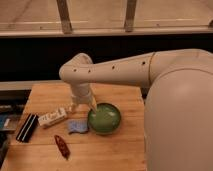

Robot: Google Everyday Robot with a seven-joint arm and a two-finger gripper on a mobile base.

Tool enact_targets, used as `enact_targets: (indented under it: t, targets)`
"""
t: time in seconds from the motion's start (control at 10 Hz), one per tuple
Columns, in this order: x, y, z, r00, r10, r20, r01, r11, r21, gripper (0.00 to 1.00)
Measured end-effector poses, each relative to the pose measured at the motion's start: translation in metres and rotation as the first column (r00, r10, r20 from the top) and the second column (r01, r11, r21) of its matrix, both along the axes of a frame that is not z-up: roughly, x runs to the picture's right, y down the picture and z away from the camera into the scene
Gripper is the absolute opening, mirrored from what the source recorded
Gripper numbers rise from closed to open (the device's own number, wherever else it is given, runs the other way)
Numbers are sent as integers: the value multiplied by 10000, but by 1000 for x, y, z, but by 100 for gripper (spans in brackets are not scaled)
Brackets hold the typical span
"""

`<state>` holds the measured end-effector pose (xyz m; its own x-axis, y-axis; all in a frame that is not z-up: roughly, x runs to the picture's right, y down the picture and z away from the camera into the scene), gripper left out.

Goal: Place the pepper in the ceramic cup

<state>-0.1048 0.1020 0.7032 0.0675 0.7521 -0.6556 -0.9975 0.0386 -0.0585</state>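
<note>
the pepper [62, 146] lies flat on the wooden worktop [116, 151] in the lower left of the frame, its point aimed toward the bottom edge, clear of everything around it. up and right of it sit a blue-grey sponge [77, 126] and, touching the sponge's right side, a wide green bowl [104, 119]. a white packet [52, 118] and a black bar-shaped object [27, 127] lie further left.

the gripper [86, 105] hangs from the pale arm just above the bowl's upper left rim, well apart from the pepper. it is part open; nothing of the task is in it. we cannot pick out the ceramic cup with certainty; the arm may be hiding it.

we judge the pepper light, smooth-skinned and a little soft, so it may roll or squirt out under a hard squeeze. we would take it across the thicker upper half, pinching across its width rather than along its length, with gentle force, and low enough to catch so flat a thing. the thin tip offers too little to hold.
</note>
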Motion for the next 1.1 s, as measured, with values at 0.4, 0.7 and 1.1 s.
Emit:
enact_targets:
  t: [0.4,0.7,1.1]
  targets:
    - [-4,-1,5,9995,-292,122,292,9996,-6,65]
    - [-22,22,0,9959,-743,507,755,9969,-223,65]
    - [-65,70,-19,9825,-823,1670,935,9938,-600,65]
